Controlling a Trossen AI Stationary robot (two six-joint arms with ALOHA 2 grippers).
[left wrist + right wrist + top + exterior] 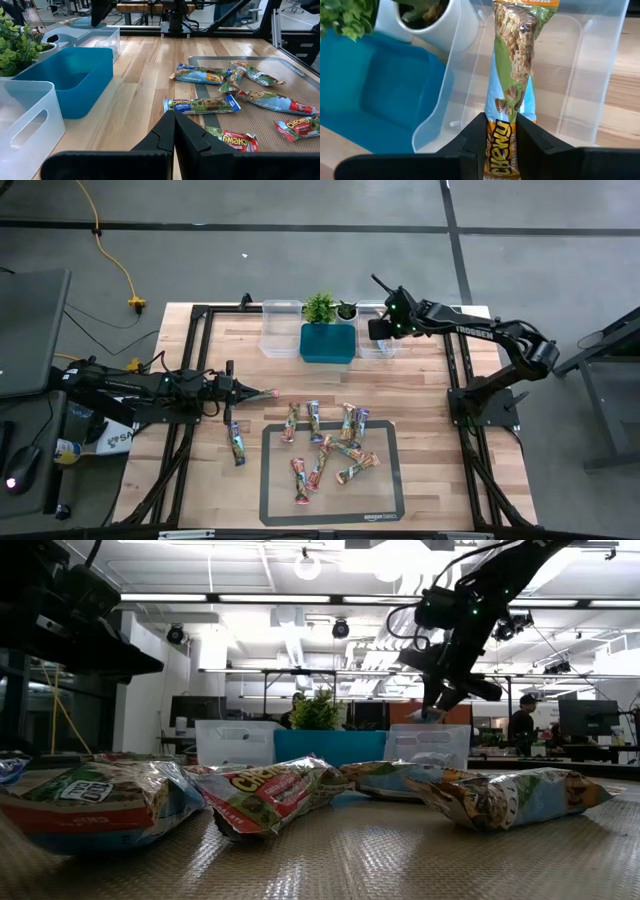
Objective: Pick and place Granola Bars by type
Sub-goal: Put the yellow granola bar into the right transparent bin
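My right gripper point(502, 134) has its fingers point(536, 137) clamped on one bar point(514, 65), a green-and-blue Chewy wrapper hanging lengthwise over the clear bin point(580, 75) at the back right of the desk point(420, 380). In the high view that gripper point(383, 327) sits right over the same bin point(377, 340), with the arm reaching in from the right edge. In the low view the gripper point(437, 700) hangs just above the bin's rim.

Beside this bin stand a white pot point(422, 22) and the blue bin point(328, 343), with a leafy plant point(320, 307) behind it and a second clear bin point(281, 328) farther left.

My left gripper point(174, 131) has its fingers pressed together, holding nothing, well above the desk. In the high view it point(268, 393) points toward the mat point(382, 502) from the left side, its fingertips overlapping a red-ended bar.

The rest of the bars point(330, 445) lie scattered across the mat and just off its upper edge, some overlapping. One stray bar point(236, 443) lies alone on bare wood to the mat's left, just below my left arm. From the left wrist, a blue-ended bar point(202, 104) lies nearest the fingertips, half on the mat.
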